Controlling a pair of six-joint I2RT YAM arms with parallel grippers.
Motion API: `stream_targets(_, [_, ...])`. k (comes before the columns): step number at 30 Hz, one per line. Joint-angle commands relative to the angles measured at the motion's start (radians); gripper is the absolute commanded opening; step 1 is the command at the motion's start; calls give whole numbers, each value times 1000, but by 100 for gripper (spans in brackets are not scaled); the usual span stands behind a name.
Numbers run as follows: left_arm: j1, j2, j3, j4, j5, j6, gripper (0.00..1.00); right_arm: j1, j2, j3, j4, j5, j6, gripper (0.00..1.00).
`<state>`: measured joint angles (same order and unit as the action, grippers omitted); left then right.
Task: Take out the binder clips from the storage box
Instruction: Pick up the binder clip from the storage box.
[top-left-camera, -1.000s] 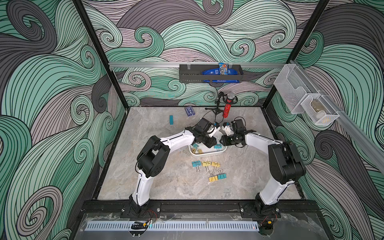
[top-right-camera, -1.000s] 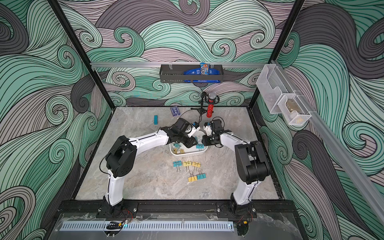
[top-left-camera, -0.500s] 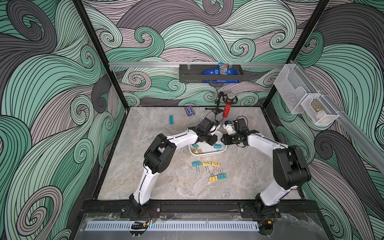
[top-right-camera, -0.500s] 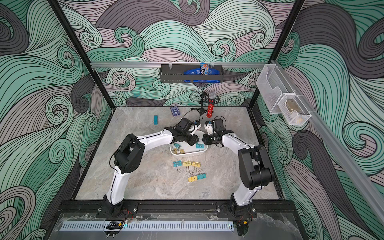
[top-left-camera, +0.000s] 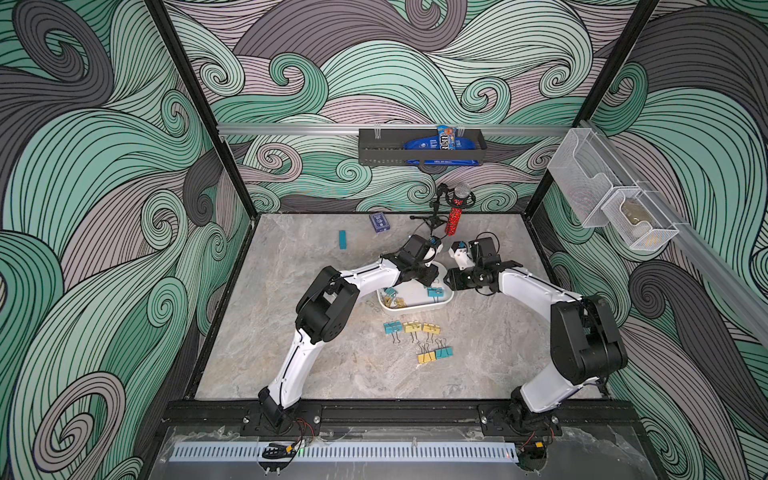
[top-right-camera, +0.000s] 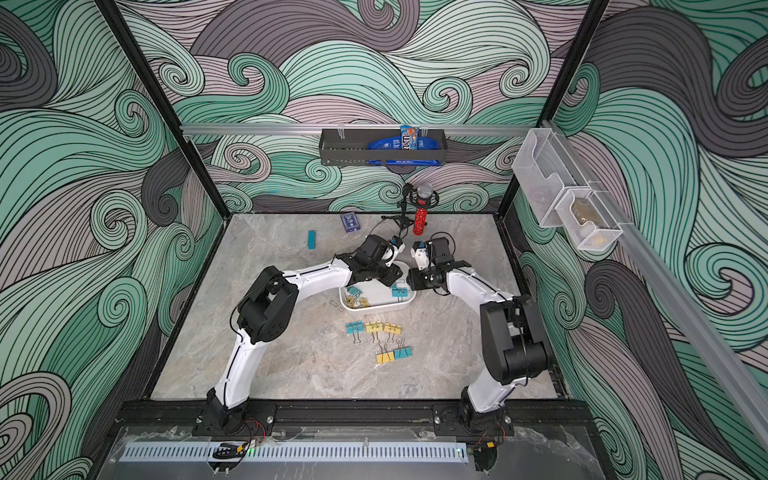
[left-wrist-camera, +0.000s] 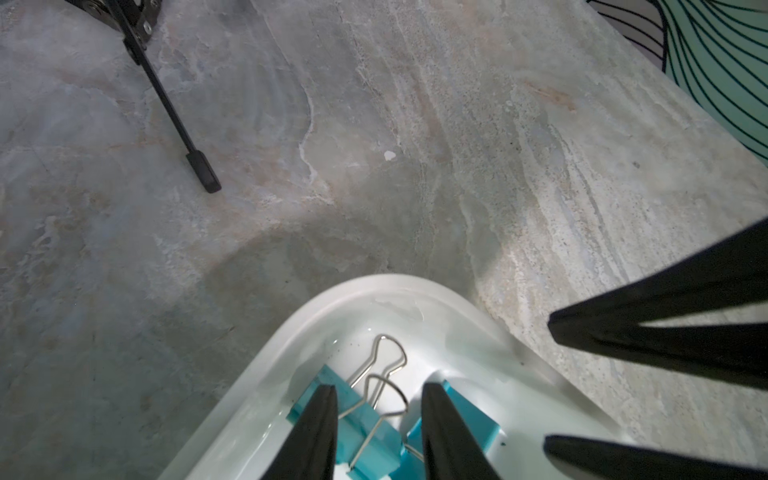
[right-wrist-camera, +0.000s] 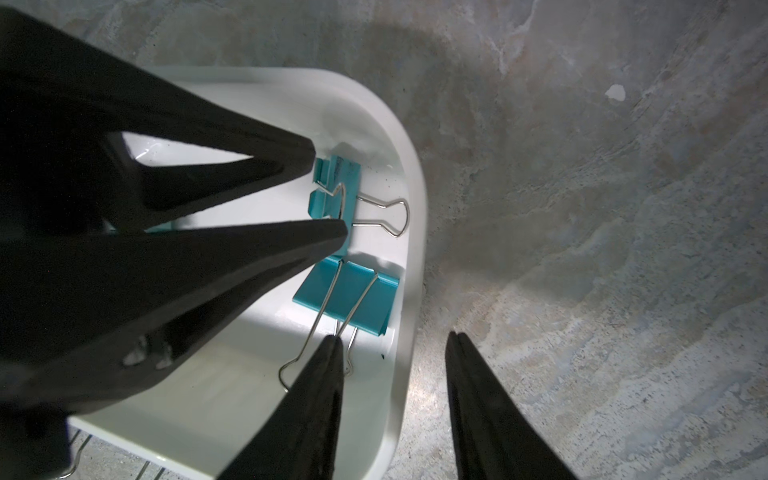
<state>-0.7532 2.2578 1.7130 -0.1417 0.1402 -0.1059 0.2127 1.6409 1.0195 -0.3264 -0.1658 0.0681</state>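
Observation:
The white storage box (top-left-camera: 415, 308) (top-right-camera: 376, 308) sits mid-table. Inside it, two teal binder clips (top-left-camera: 435, 293) lie at the right end and a yellow and teal heap (top-left-camera: 392, 297) at the left end. My left gripper (left-wrist-camera: 380, 395) (top-left-camera: 432, 279) is down in the box and open, its fingers straddling one teal clip (left-wrist-camera: 357, 432) (right-wrist-camera: 338, 178), with the other clip (right-wrist-camera: 349, 291) beside it. My right gripper (right-wrist-camera: 392, 336) (top-left-camera: 451, 282) is open astride the box's right wall (right-wrist-camera: 409, 291), one finger inside and one outside. Several clips (top-left-camera: 411, 328) lie on the table in front.
A red microphone on a black stand (top-left-camera: 455, 212) stands just behind the grippers, one stand leg (left-wrist-camera: 199, 166) close to the box. A card deck (top-left-camera: 379, 222) and a teal block (top-left-camera: 342, 240) lie at the back. A black wall tray (top-left-camera: 419, 149) and mesh bins (top-left-camera: 602, 195) hang above.
My left arm has reached farther across, carrying its gripper to the box's right end over the teal clips. The right gripper has stayed at the box's right wall.

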Motion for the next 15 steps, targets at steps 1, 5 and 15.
stream_targets(1, [-12, 33, 66, 17, -31, -14, 37, -3, -8, -4, -6, 3, 7, 43])
stream_targets(5, [-21, 60, 110, -15, -69, 2, 36, -5, -6, -4, -6, 3, 6, 43])
stream_targets(15, [-26, 63, 113, -112, -137, 34, 30, -6, 1, -1, -5, -3, 6, 43])
